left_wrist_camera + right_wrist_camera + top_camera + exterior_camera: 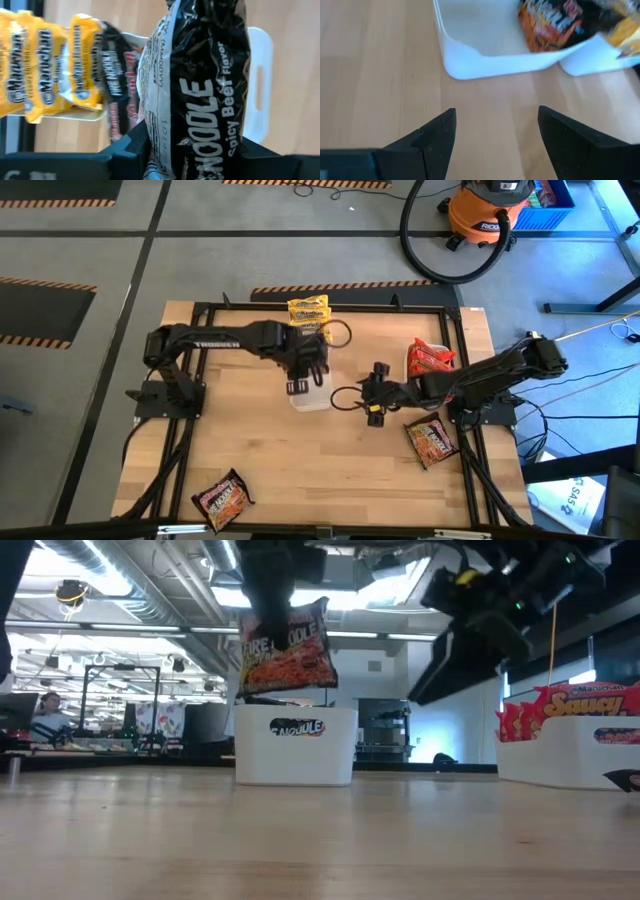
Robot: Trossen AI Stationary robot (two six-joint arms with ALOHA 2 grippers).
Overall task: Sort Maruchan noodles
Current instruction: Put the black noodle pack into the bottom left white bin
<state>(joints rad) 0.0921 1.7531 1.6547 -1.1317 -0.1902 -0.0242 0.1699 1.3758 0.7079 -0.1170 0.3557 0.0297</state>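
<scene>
My left gripper (303, 368) is shut on a dark Maruchan noodle packet (286, 648) and hangs it just above a white tray (295, 745) at the table's middle. The left wrist view shows the packet (205, 85) between the fingers, the tray (260, 85) behind it and yellow packets (40, 75) beyond. The yellow packets (308, 310) stand in a tray at the far edge. Red packets (430, 358) stand in a tray on the right. My right gripper (374, 406) is open, low over bare wood to the right of the middle tray (485, 50). My left gripper pinches the dark packet's upper end (165, 150) between its two fingers, coming from above and pointing steeply down. The packet hangs upright below the fingers, its lower edge (290, 692) just over the middle tray's rim and clear of the table.
Two more dark packets lie flat on the wood, one by the right arm's base (432, 440) and one at the near left (222, 500). The red-packet tray (570, 750) stands at the right in the low view. Bare wood lies between the trays and the near edge.
</scene>
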